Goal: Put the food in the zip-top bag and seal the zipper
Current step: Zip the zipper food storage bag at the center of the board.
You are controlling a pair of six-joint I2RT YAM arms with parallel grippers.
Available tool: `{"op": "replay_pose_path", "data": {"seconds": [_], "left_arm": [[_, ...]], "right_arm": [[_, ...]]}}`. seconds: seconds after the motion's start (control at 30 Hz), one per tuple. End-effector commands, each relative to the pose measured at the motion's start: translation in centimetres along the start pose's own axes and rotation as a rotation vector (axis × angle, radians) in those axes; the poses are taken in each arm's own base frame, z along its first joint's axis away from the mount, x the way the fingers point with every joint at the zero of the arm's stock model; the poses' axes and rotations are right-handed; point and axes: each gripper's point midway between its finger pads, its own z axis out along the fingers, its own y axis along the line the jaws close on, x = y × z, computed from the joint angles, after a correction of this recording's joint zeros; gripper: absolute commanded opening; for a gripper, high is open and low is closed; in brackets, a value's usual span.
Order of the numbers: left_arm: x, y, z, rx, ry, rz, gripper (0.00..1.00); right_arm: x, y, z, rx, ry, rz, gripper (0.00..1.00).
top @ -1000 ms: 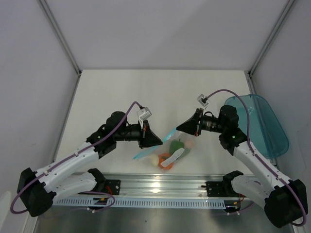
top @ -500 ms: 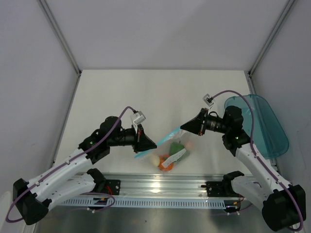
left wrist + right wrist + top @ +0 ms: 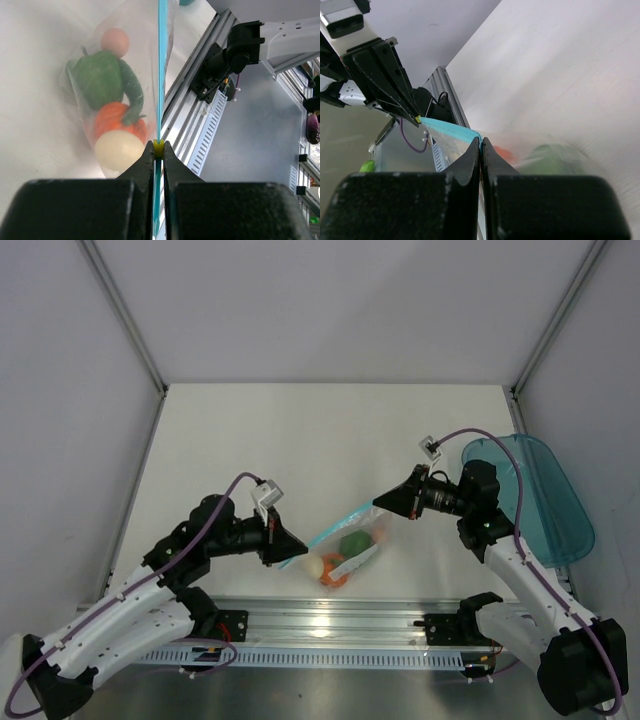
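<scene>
Since the left arm has drawn back toward the near left over the last second, the left claw (image 3: 158,145) now grips the zipper (image 3: 161,75) close to its left end, not near the middle. Its fingers are closed narrow on the teal strip, with a small yellow piece (image 3: 158,146) caught at the tips. Whether that piece is a slider or part of the strip cannot be told.

Just beyond the left claw, the zip-top bag (image 3: 145,60) hangs from the strip, its lower part resting on the desk (image 3: 300,440). All the food is inside:

- the pale egg-shaped piece (image 3: 119,150), nearest the left claw
- the orange-red round piece (image 3: 112,120), touching it
- the green pepper (image 3: 102,80), next along
- the pinkish egg-shaped piece (image 3: 115,41), farthest away

Farther right, the right claw (image 3: 481,142) has kept almost the same position and is clamped narrow on the other end of the zipper. The strip is now stretched straight and taut between the two claws.

Judgement: loading is complete, and the sliding pass along the closure is at or near its end. The left wrist view shows the strip as one thin line, which suggests it is pressed shut, but a full seal cannot be confirmed.

Beyond, at the far right, the teal tray (image 3: 550,500) stands well apart from the bag.
</scene>
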Motion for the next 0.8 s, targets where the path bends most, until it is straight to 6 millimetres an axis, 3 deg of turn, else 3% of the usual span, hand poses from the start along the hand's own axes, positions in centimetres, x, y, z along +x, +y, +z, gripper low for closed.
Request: {"op": "replay_pose_path", "data": {"seconds": [0.0, 0.77], "left_arm": [[2.2, 0.9, -0.7, -0.051, 0.048, -0.072, 0.0], [3.8, 1.2, -3.4, -0.177, 0.053, -0.264, 0.01]], "right_arm": [[-1.9, -1.6, -0.2, 0.073, -0.089, -0.032, 0.0], [-1.5, -2.3, -0.3, 0.083, -0.095, -0.009, 0.0]]}}
